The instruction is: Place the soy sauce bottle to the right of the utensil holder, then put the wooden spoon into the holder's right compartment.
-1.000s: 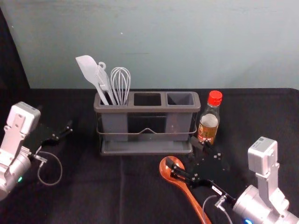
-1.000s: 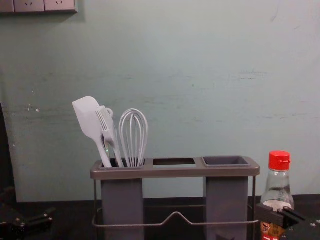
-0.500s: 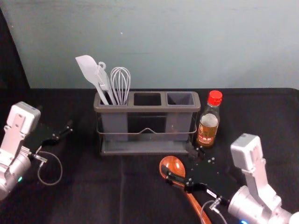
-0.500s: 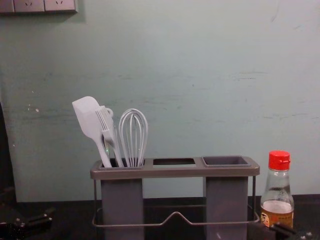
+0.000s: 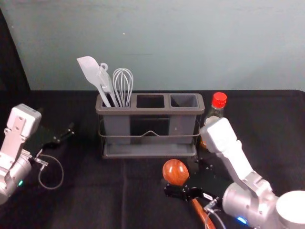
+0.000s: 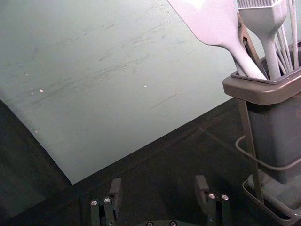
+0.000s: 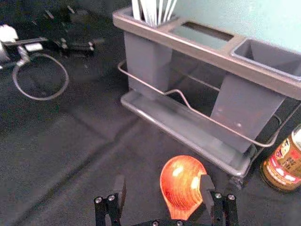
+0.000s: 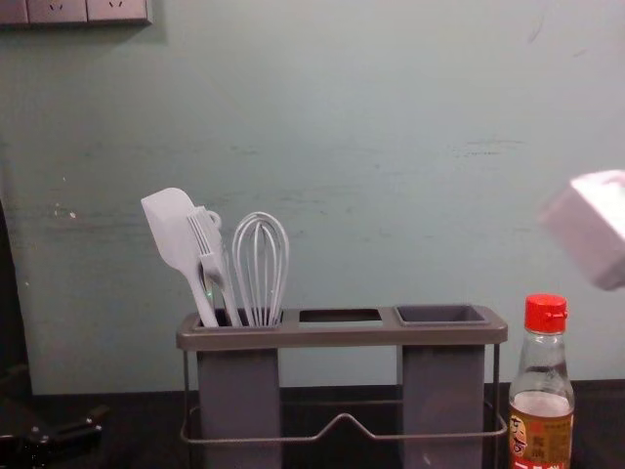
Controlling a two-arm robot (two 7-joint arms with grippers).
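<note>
In the head view my right gripper point(image 5: 185, 177) is over the wooden spoon point(image 5: 175, 171), which lies on the cloth with its bowl toward the holder. The right wrist view has the spoon's bowl point(image 7: 182, 183) between the parted fingers of my right gripper point(image 7: 163, 190), nearer one of them. The soy sauce bottle point(image 8: 543, 391) stands upright to the right of the utensil holder point(image 8: 342, 335); in the head view the arm partly covers it. My left gripper point(image 5: 66, 135) is parked at the left, open in its wrist view point(image 6: 160, 193).
A white spatula point(image 5: 90, 71), a brush and a whisk point(image 5: 123, 83) stand in the holder's left compartment. Its middle point(image 5: 150, 101) and right point(image 5: 184, 101) compartments hold no utensils. The wall point(image 5: 190, 43) rises behind the black cloth point(image 5: 95, 200).
My right gripper has come down a little over the spoon and turned, its wrist tipping left in the head view. The bottle, spoon and left arm have stayed put.
</note>
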